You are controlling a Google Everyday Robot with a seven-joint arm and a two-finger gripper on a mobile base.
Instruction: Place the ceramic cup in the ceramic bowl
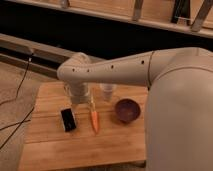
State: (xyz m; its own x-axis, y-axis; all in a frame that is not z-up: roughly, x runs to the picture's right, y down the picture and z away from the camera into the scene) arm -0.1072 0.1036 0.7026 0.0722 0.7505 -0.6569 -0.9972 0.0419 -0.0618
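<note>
The ceramic bowl is a small dark purple-maroon bowl on the right part of the wooden table. The ceramic cup is a small pale cylinder standing upright behind and to the left of the bowl, apart from it. My arm reaches from the right across the table and bends down at the elbow. The gripper hangs over the table's back left part, to the left of the cup and not touching it. The arm does not hide the top of the cup.
A black rectangular block lies just in front of the gripper. An orange carrot-like object lies between the block and the bowl. Cables run along the floor at the left. A dark shelf wall stands behind the table.
</note>
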